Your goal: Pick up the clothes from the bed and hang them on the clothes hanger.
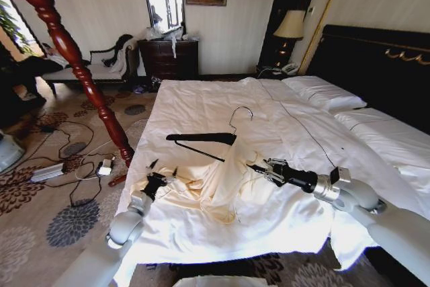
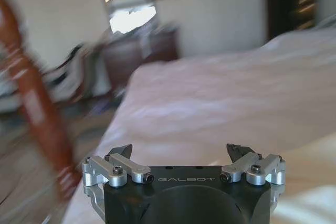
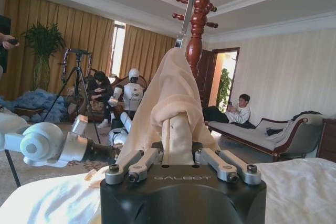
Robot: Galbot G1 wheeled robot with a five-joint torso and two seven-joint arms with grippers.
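The pale cream clothes [image 1: 222, 186] lie crumpled on the near part of the white bed [image 1: 201, 99]. One fold rises up to the black clothes hanger [image 1: 201, 138], whose silver hook [image 1: 240, 115] points toward the headboard. My right gripper [image 1: 259, 166] is shut on that fabric. In the right wrist view the clothes [image 3: 170, 93] stand as a peak between its fingers [image 3: 218, 161]. My left gripper [image 1: 161, 176] is open at the garment's left edge, near the bed's side. Nothing lies between its fingertips [image 2: 119, 153] in the left wrist view.
A tall red-brown coat stand [image 1: 67, 52] rises left of the bed, with cables and a charger [image 1: 104, 166] on the carpet at its foot. A black headboard [image 1: 376, 65] and pillows [image 1: 322, 95] are far right. A dresser [image 1: 171, 58] stands at the back wall.
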